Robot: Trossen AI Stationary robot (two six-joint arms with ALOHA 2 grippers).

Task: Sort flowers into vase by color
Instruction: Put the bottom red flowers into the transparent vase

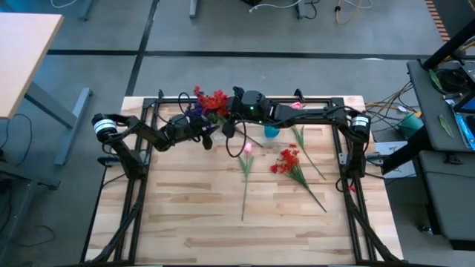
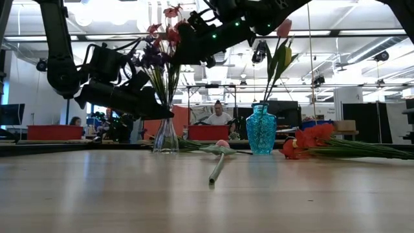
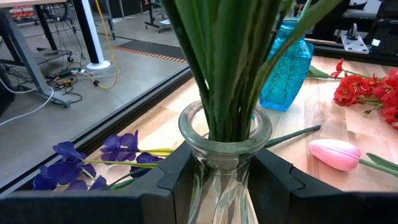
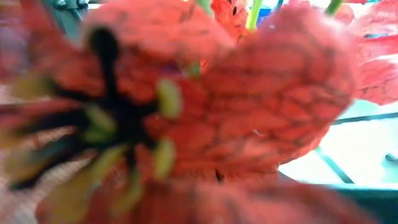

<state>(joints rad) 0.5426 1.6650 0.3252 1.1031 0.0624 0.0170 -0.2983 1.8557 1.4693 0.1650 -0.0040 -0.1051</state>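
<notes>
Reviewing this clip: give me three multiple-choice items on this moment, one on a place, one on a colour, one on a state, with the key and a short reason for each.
1. Where does the loose pink tulip lie?
A. in the blue vase
B. flat on the table, in front of the vases
C. in the left gripper

2. What colour is the vase that holds the yellow and pink tulip buds?
A. blue
B. clear
C. red

3. How does the left gripper stand to the clear glass vase?
A. far from it
B. under it, lifting it
C. one finger on either side of its neck

Key: 1 B, the low view shows its stem lying on the wood. 2 A, patterned blue glass in the low view. 3 C, the left wrist view shows the neck between the two dark fingers.
</notes>
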